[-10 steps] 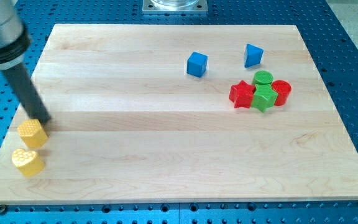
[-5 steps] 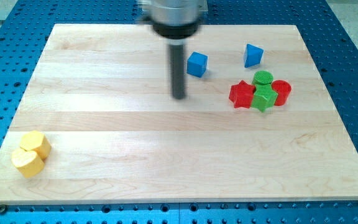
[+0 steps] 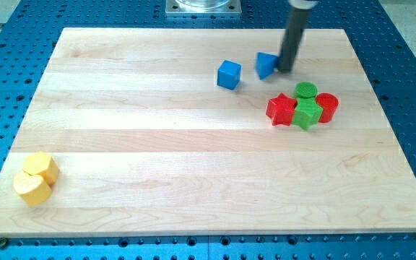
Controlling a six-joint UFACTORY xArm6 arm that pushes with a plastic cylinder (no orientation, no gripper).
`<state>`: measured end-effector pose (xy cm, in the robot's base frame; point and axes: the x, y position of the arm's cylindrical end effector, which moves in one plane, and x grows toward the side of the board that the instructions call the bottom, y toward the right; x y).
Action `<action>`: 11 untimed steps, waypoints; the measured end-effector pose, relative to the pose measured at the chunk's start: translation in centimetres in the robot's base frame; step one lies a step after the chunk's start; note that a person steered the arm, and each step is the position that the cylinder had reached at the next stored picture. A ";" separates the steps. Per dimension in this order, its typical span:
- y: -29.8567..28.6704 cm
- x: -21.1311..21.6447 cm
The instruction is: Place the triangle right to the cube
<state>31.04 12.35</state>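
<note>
Starting at the view's left, two yellow blocks (image 3: 36,178) sit touching each other near the bottom-left corner of the wooden board (image 3: 157,159), one nearer the edge than the other; their shapes are hard to make out. Toward the view's top, past the middle, the blue cube (image 3: 229,74) stands alone. Just to its right, apart from it by a small gap, is the blue triangle (image 3: 266,65). My tip (image 3: 284,70) rests against the triangle's right side, the dark rod (image 3: 293,36) rising from it to the view's top edge. It holds nothing; it only touches the triangle. Below and to the right lies a tight cluster: a red star (image 3: 281,110) on the left, a green block (image 3: 308,114) beside it, a green cylinder (image 3: 306,91) behind, and a red cylinder (image 3: 327,105) on the right.
</note>
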 end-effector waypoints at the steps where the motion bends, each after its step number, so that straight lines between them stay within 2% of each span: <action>1: -0.2 -1.6; 2: -3.5 -2.1; 3: -10.1 0.9; 4: -12.6 2.3; 6: -12.6 2.4; 7: -11.4 0.0; 8: -6.5 -0.8; 10: -5.2 -0.1; 11: -7.0 1.3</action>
